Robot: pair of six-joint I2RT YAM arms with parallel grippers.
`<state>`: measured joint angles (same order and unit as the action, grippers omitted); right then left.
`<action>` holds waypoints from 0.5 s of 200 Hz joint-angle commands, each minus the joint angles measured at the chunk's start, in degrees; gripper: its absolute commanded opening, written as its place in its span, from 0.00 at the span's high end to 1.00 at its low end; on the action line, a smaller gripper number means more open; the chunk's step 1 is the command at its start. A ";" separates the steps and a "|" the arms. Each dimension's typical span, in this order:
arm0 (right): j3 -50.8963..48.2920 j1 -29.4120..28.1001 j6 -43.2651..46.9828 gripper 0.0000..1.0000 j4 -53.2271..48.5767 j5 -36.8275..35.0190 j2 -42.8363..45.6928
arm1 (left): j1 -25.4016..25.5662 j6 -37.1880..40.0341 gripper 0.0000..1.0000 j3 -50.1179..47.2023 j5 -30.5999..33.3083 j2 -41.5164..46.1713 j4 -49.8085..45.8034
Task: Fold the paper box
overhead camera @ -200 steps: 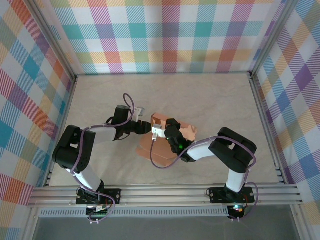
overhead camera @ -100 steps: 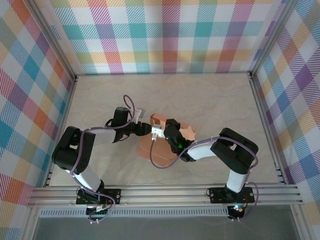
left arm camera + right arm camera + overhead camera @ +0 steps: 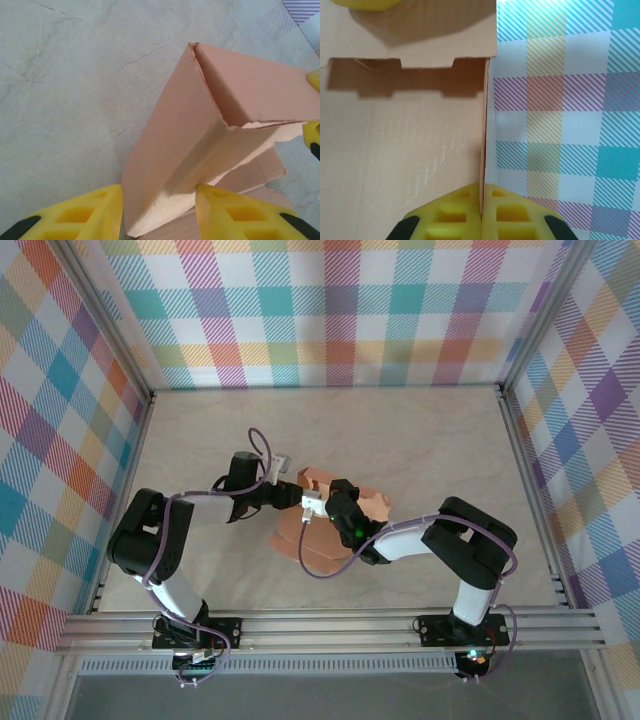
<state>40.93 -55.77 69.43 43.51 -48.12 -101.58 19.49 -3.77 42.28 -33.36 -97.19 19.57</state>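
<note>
Paper box (image 3: 292, 540) sat mid-table between the two arms, half formed: some panels flat on the table (image 3: 60, 75), one wall raised and doubled over on itself.

Left gripper (image 3: 160, 210): its yellow fingers (image 3: 75, 217) stood apart on either side of that raised wall, both up against the card. I read it as a loose pinch and could not vouch for any real pressure.

Right gripper (image 3: 481, 212): fingers pressed together on the thin edge of an upright panel, with the card running straight up from between them. The notched flap lay beyond (plaid backdrop (image 3: 560, 125) on the far side of the panel).

Handling, my judgement:
- Thin card with next to no weight. It should lift on a light grip and would likely skate on the smooth tabletop if pushed unsupported.
- Stiff enough across a panel and weak at the scored lines. It ought to fold where creased and buckle anywhere else if squeezed hard.
- The folded wall's upper edge looked ragged — fragile there, so I noted to keep off it.
- Best hold: a shallow bite on a panel edge close to a crease, one gripper anchoring while the other turns the flap.
- Main risk: crushing the doubled wall, or the panel slipping out of an edge-only pinch.
</note>
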 commanded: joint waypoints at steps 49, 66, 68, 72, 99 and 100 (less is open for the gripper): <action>2.90 -1.57 -3.09 1.00 -5.50 0.73 1.44 | 0.64 -1.24 0.60 1.65 2.25 -2.24 -0.58; 3.19 -1.59 -4.23 1.00 -6.94 0.92 2.51 | 0.64 -1.28 0.60 1.63 2.59 -2.46 -0.51; 3.15 -1.59 -4.22 1.00 -6.94 0.92 2.52 | 0.64 -1.32 0.60 1.61 2.60 -2.48 -0.50; 3.15 -1.58 -4.27 1.00 -6.99 0.92 2.60 | 0.62 -1.37 0.60 1.65 2.60 -2.54 -0.43; 2.92 -1.65 -4.39 1.00 -9.07 0.81 2.40 | 0.64 -2.50 0.64 1.71 2.67 -2.96 0.37; 2.88 -1.68 -4.39 1.00 -9.02 0.82 2.33 | 0.64 -2.53 0.64 1.69 2.68 -2.94 0.37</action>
<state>42.87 -56.73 66.59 38.17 -48.14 -100.18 19.49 -5.30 42.70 -31.99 -99.29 19.64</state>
